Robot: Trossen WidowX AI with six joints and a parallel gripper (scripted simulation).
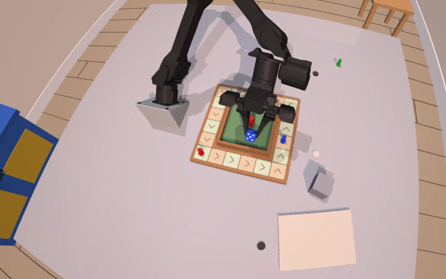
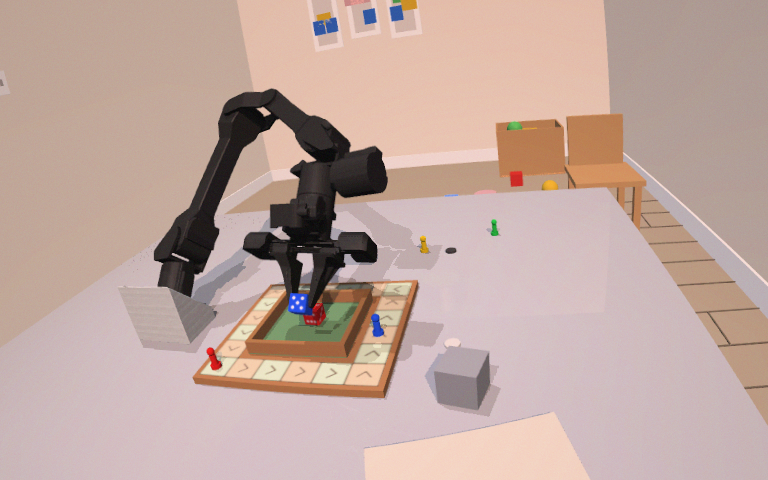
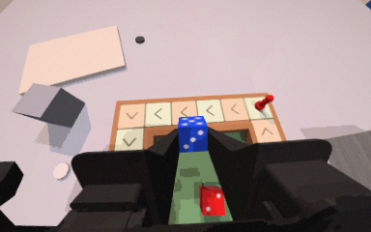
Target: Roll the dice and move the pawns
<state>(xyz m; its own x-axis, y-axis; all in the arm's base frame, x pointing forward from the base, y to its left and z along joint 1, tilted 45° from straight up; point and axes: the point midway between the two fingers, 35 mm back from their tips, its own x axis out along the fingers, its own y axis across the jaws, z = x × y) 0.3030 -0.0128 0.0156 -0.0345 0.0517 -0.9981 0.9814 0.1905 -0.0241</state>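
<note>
My gripper (image 1: 252,132) (image 2: 302,300) (image 3: 191,131) is shut on the blue die (image 1: 250,135) (image 2: 297,303) (image 3: 192,135) and holds it over the green-floored tray (image 1: 243,150) (image 2: 297,348). The red die (image 1: 251,120) (image 2: 314,314) (image 3: 213,200) lies in the tray, partly behind the fingers in the top view. The red pawn (image 1: 200,151) (image 2: 213,358) (image 3: 264,102) stands on the corner square of the arrow track. The blue pawn (image 1: 283,139) (image 2: 377,325) stands on the track beside the tray; it is hidden in the wrist view.
A grey cube (image 1: 321,185) (image 2: 462,378) (image 3: 50,103) and a pale disc (image 1: 316,153) (image 2: 452,343) (image 3: 61,170) are beside the board. A pale flat panel (image 1: 316,239) (image 3: 74,58) lies beyond. A green pawn (image 1: 338,62) (image 2: 494,228), yellow pawn (image 2: 423,245) and dark discs (image 1: 261,245) (image 2: 450,250) stand apart.
</note>
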